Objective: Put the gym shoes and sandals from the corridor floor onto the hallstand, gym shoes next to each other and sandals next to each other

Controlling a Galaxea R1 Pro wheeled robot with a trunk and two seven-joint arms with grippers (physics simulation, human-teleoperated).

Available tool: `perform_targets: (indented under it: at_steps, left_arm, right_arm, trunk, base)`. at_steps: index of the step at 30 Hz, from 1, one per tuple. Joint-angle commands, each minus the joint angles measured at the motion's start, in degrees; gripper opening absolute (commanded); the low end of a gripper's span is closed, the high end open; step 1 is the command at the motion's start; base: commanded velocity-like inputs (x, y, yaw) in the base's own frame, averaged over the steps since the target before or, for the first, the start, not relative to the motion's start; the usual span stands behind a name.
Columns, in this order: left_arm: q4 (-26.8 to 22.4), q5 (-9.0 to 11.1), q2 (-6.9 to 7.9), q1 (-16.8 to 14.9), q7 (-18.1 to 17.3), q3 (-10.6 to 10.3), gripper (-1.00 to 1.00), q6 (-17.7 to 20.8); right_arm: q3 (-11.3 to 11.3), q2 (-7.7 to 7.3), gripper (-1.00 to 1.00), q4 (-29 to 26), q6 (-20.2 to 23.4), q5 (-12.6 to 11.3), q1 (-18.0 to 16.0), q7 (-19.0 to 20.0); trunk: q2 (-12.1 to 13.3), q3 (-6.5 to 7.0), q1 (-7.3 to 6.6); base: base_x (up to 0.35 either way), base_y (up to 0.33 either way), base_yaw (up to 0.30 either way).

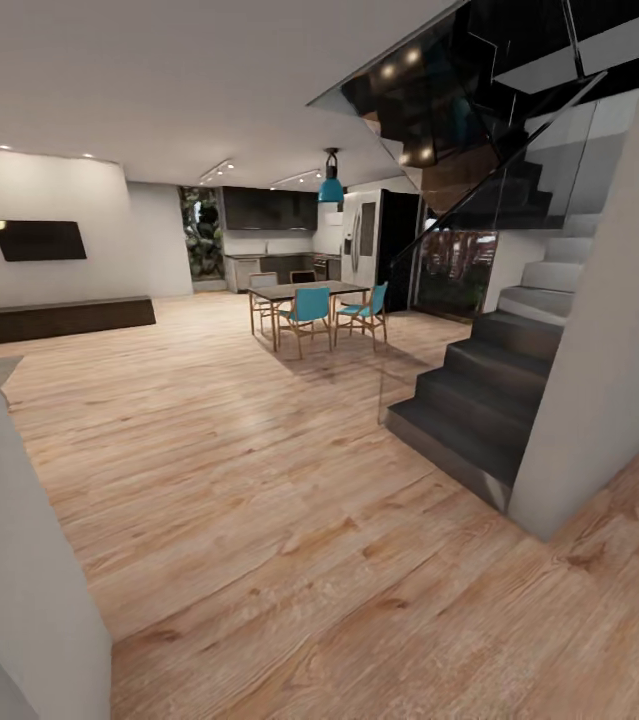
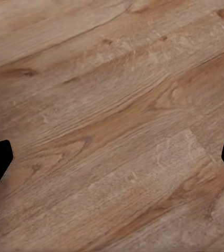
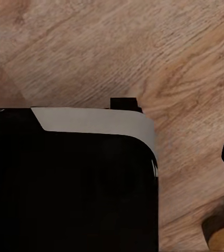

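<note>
Corridor floor (image 1: 289,560) bare wood planks, staircase (image 1: 479,400), dining table (image 1: 304,292) beyond

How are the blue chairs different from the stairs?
The blue chairs are teal with thin wooden legs, while the stairs are dark and solid. The chairs stand far back around a dining table; the stairs are nearer, at the right beside a grey wall. The chairs look small in the head view; the stairs look big. Both rest on the wood-plank floor.
</note>
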Motion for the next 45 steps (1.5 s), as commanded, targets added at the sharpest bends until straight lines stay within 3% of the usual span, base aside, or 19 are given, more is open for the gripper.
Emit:
perform_targets:
  at_steps: [1,11,45]
  left_arm:
    - [0.1,0.1,-0.01,0.0,0.0,0.0,1.00,-0.2]
    - [0.2,0.1,-0.01,0.0,0.0,-0.1,1.00,-0.3]
    - [-0.7,0.0,-0.01,0.0,0.0,0.0,1.00,-0.7]
  right_arm:
    - [-0.1,0.01,1.00,0.0,-0.1,0.0,0.0,0.1]
    - [-0.1,0.00,1.00,0.0,-0.1,0.0,0.0,0.1]
    - [-0.5,-0.15,1.00,0.0,-0.1,0.0,0.0,0.1]
  trunk:
    - [0.0,-0.06,-0.01]
    - [0.0,-0.06,-0.01]
    - [0.0,-0.06,-0.01]
  base:
    - [-0.133,0.316,-0.181]
    - [-0.127,0.174,-0.258]
    - [-0.003,-0.003,-0.289]
